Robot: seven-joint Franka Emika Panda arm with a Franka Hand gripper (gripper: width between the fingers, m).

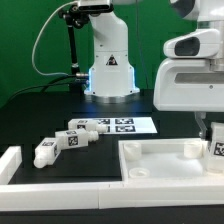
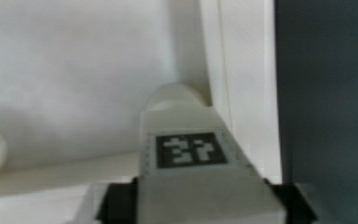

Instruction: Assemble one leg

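Where wrist-viewed, leg [image 2: 197, 140] between hand [image 2: 197, 200] fingers.

Bright overhead light on a dark table; both views soft, the wrist view blurrier.

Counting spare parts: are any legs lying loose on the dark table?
Yes, at least two tagged legs lie loose on the table by the marker board.

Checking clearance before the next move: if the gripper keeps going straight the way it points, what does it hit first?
Likely the tray: the gripper holds a leg whose tip points into its corner by the raised rim. Depth is unclear.
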